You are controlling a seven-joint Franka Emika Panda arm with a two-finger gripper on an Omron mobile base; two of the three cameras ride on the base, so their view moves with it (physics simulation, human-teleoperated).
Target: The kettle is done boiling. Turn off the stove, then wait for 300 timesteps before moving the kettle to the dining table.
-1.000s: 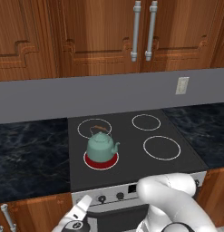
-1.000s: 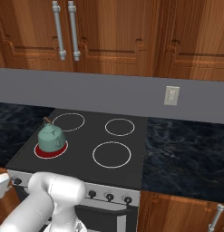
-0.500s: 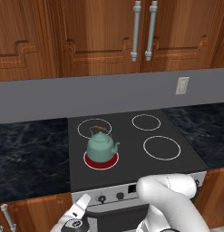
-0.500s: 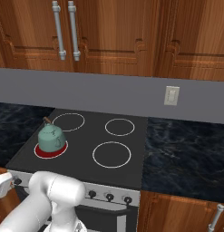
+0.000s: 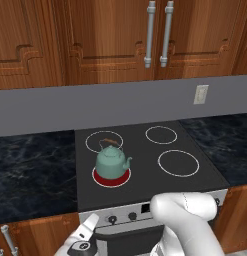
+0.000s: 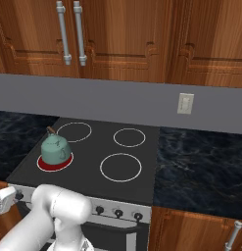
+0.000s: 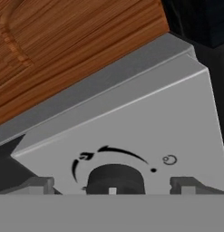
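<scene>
Kettle (image 5: pixel 112 161) sits on the glowing burner (image 5: pixel 111 177); jaws apart, so centre them on the stove knob (image 7: pixel 114 178) before twisting.

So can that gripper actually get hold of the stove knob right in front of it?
Probably yes. In the hand view the dark knob sits between the open gripper's fingertips with nothing in between, though neither visibly touches it.

Quick count: one kettle (image 5: pixel 112 161), one stove (image 5: pixel 145 172) with four ring burners, one of them glowing red (image 5: pixel 111 177) under the kettle. Four knobs (image 6: pixel 118 213) visible on the front panel from the right side, two cabinet handles (image 5: pixel 158 34) up top, one wall outlet (image 5: pixel 200 94).
</scene>
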